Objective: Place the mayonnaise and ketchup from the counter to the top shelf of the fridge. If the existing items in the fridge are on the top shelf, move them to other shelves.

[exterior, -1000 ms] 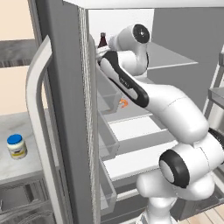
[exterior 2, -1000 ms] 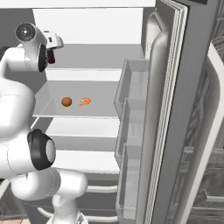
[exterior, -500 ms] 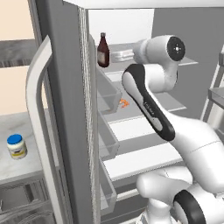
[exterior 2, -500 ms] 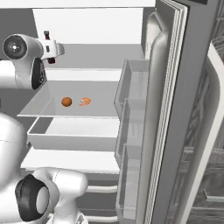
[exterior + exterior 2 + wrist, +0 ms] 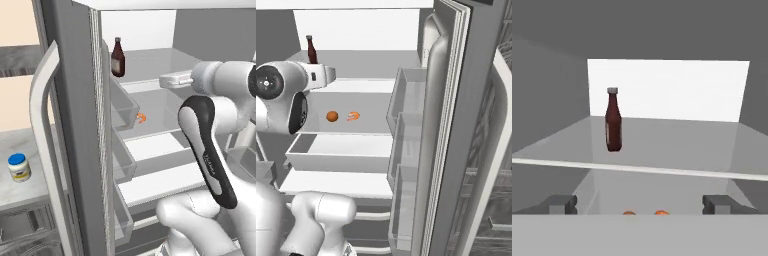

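Inside the open fridge, the smooth top shelf (image 5: 677, 172) carries the slim dark ketchup bottle (image 5: 613, 126), upright near its front left, while the pincer (image 5: 640, 204), its jaws wide apart and holding nothing, faces it, and the blue-capped mayonnaise jar (image 5: 19, 167) waits on the table (image 5: 35, 187).

A grey fridge (image 5: 363, 65) stands open, its back wall white and brightly lit, with pale shelves (image 5: 662, 145) and a drawer (image 5: 336, 155) below. The left door (image 5: 75, 125) carries a long curved handle (image 5: 42, 150) and 3 bins (image 5: 122, 107); the right door (image 5: 456, 130) has 3 bins too. A grey desk (image 5: 20, 187) sits before a beige wall (image 5: 17, 85).
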Robot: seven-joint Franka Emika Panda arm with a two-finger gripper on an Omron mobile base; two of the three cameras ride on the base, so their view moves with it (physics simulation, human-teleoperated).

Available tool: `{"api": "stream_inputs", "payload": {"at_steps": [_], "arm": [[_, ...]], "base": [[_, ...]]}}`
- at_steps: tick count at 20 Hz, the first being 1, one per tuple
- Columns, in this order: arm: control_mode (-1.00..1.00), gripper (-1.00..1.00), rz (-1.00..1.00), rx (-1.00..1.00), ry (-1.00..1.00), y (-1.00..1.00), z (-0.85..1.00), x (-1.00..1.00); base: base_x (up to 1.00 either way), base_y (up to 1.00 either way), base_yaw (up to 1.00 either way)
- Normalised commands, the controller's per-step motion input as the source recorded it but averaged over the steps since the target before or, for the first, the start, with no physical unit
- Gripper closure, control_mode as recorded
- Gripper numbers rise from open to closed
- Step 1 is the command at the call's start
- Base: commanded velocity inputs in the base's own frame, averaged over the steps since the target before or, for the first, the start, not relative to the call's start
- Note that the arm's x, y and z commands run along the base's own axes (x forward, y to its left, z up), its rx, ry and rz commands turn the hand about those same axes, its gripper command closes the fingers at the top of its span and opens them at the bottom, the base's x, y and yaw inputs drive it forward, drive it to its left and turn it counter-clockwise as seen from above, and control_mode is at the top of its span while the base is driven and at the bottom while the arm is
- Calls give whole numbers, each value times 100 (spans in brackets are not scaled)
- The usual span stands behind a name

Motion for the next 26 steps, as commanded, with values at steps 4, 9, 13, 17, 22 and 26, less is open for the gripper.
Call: {"api": "stream_inputs", "payload": {"at_steps": [4,9,13,17,22,26], "arm": [[-100,-100,-1,-15,26,-37,-30,-100],[-100,-100,-3,-37,51,12,-50,-99],[-100,-100,-1,-40,48,37,-12,-31],[-100,-100,0,-3,4,2,-19,-46],[100,-100,0,0,0,-4,-12,-20],[100,-100,0,0,0,0,0,0]], "base": [[0,0,0],[0,0,0],[0,0,0],[0,0,0],[-80,-32,0],[-100,-7,0]]}}
